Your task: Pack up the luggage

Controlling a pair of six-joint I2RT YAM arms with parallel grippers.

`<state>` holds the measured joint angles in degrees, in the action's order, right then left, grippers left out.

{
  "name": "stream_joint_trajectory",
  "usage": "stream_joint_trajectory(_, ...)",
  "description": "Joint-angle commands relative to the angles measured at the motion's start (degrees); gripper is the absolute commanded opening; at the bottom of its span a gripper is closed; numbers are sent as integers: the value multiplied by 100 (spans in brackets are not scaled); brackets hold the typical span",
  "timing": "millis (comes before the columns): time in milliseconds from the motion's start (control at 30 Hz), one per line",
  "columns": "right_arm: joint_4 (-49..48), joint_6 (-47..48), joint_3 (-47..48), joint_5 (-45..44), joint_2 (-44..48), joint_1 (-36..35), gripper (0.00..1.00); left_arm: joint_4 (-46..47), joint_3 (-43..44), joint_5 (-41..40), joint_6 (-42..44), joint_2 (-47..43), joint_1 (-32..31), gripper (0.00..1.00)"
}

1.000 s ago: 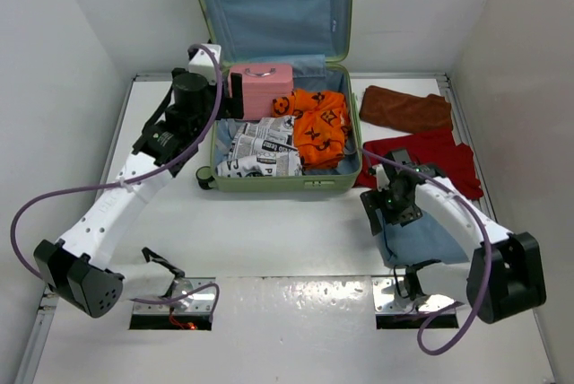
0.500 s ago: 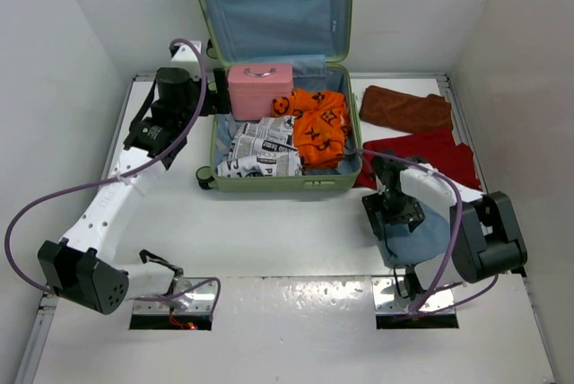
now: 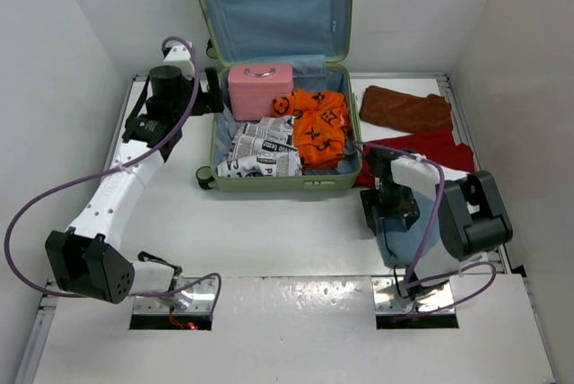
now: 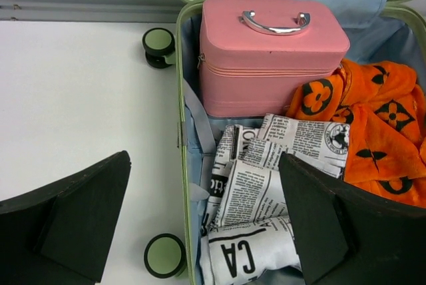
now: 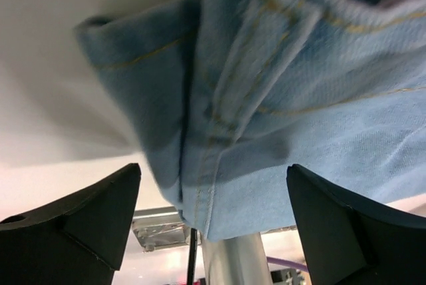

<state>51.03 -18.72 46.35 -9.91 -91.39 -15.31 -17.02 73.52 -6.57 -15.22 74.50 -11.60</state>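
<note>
— How far along is it, would you say?

— Roughly half, I reckon. Starting on the left, the left gripper (image 4: 204, 164) hangs over the left rim of the luggage (image 3: 287, 185), jaws wide apart with nothing in them. The luggage lies open at the back of the table (image 3: 269, 240), with its lid propped against the wall.

— What's inside?

— A pink case (image 3: 260, 90) stands in the back left corner. In front of it is a newspaper-print cloth (image 3: 260, 149), with an orange patterned garment (image 3: 316, 126) bunched up on the right. The blue lining shows in only a few spots.

— And on the right?

— The right gripper (image 3: 391, 208) is low over a blue denim piece (image 3: 423, 239) lying just off the luggage's front right corner. Its fingers are spread, and the wrist view shows the denim close up in front of them, but I can't tell whether they're touching it. Beyond that, a red cloth (image 3: 435, 149) and a brown towel (image 3: 404, 108) lie outside on the table.

— So there are three pieces to go?

— Three that I can see, and then the lid needs closing.
</note>
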Motion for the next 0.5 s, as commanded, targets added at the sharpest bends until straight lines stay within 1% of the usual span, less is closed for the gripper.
stream_joint_trajectory(0, -13, -439, 234, -423, -150, -16, 90, 260, 40, 173, -183, 56, 148, 99)
stream_joint_trajectory(33, -75, -500, 234, -459, -316, -33, 90, 260, 101, 173, -183, 56, 149, 99)
stream_joint_trajectory(133, -57, -667, 313, -337, -502, -42, 80, 260, 215, 226, -183, 161, 201, 99)
stream_joint_trajectory(167, -179, -685, 296, -249, -546, -33, 71, 260, 216, 226, -244, 161, 201, 99)
stream_joint_trajectory(200, -189, -659, 296, -152, -633, -25, 67, 260, 216, 226, -244, 231, 202, 99)
stream_joint_trajectory(233, -216, -659, 278, -56, -704, -33, 61, 260, 277, 278, -244, 232, 202, 99)
stream_joint_trajectory(267, -294, -563, 270, 206, -756, -25, 49, 260, 338, 279, -244, 284, 202, 99)
stream_joint_trajectory(333, -312, -501, 269, 366, -774, -33, 36, 191, 417, 331, -244, 284, 254, 99)
stream_joint_trajectory(367, -330, -475, 243, 445, -740, -25, 17, 138, 496, 332, -305, 337, 254, 99)
stream_joint_trajectory(433, -321, -475, 226, 473, -687, 10, 3, 137, 497, 332, -306, 337, 254, 99)
stream_joint_trajectory(467, -313, -449, 191, 577, -539, 11, 0, 137, 497, 332, -306, 337, 254, 99)
